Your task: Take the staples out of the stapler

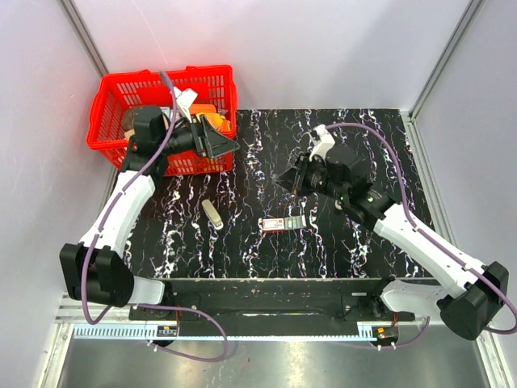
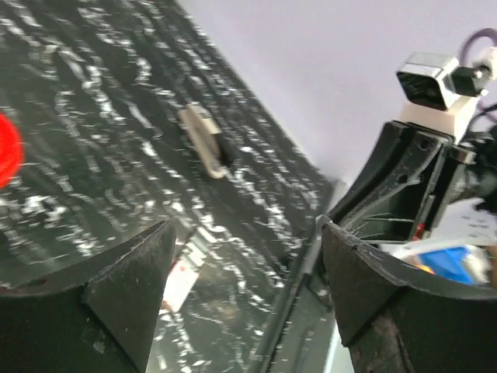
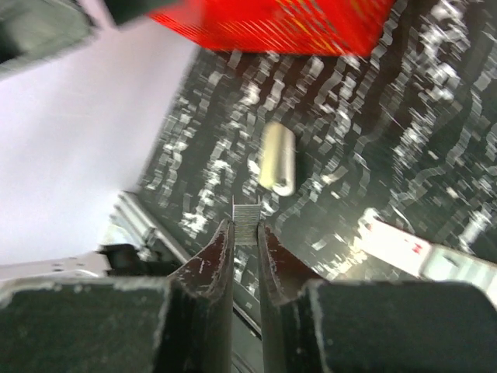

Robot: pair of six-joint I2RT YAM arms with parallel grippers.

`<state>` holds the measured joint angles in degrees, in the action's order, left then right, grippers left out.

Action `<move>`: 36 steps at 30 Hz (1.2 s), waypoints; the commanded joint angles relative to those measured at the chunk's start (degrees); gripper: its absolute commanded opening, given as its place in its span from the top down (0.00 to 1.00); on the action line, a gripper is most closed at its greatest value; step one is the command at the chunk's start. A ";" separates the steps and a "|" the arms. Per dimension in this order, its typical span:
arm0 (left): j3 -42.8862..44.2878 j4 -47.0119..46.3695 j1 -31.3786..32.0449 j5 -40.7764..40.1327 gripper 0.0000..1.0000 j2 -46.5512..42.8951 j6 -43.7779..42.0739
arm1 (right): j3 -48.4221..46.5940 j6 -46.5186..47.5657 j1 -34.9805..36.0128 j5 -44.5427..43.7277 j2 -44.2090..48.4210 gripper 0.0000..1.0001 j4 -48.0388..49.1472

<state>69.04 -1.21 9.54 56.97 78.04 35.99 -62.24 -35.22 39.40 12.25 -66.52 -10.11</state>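
The right tool point(image 3: 245, 233) is pinching the staples point(image 3: 247, 214), a small ribbed silvery strip, between its nearly closed tips, and part of the strip is jutting past them. It is hanging above the surface point(image 1: 258, 162), near a red-and-white packet point(image 1: 275, 225). Judging from this, the strip is already out of the stapler and the step in hand is setting it down.

To do that well, the arm should be aiming for a bare patch, apart from the packet and the pale rounded bar point(image 1: 212, 214) lying further left. It should bring the strip almost to the surface before letting go, since a drop from height would likely bounce or break it. The squeeze wants to be light, as such a strip probably snaps easily. The tips should part slowly, so the strip is not clinging to one finger.

The left tool point(image 2: 247, 233) is standing wide and holding nothing, by the front of the red basket point(image 1: 161, 81), well apart from the work.
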 commanded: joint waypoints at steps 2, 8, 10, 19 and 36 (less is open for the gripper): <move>3.57 27.29 -0.05 -12.91 0.20 -1.66 -31.82 | 1.24 4.99 0.33 -10.57 -2.99 0.92 -15.80; -4.60 31.01 2.50 -23.65 0.21 -5.08 -45.29 | 4.49 5.16 0.33 -16.46 -8.18 0.94 -18.81; -6.80 31.10 3.72 -25.93 0.22 -6.05 -47.41 | 4.93 5.25 0.42 -17.08 -9.85 0.94 -18.90; -9.62 31.71 8.74 -28.58 0.25 -7.29 -48.47 | 4.67 6.22 0.33 -18.14 -17.85 0.94 -17.58; -10.24 31.71 12.69 -30.16 0.26 -7.90 -47.33 | 5.55 9.73 0.42 -19.81 -24.62 0.93 -14.59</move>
<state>58.67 31.68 21.71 27.77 71.40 -11.16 -56.64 -26.55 39.40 -6.48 -89.71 -27.05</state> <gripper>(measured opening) 0.746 0.186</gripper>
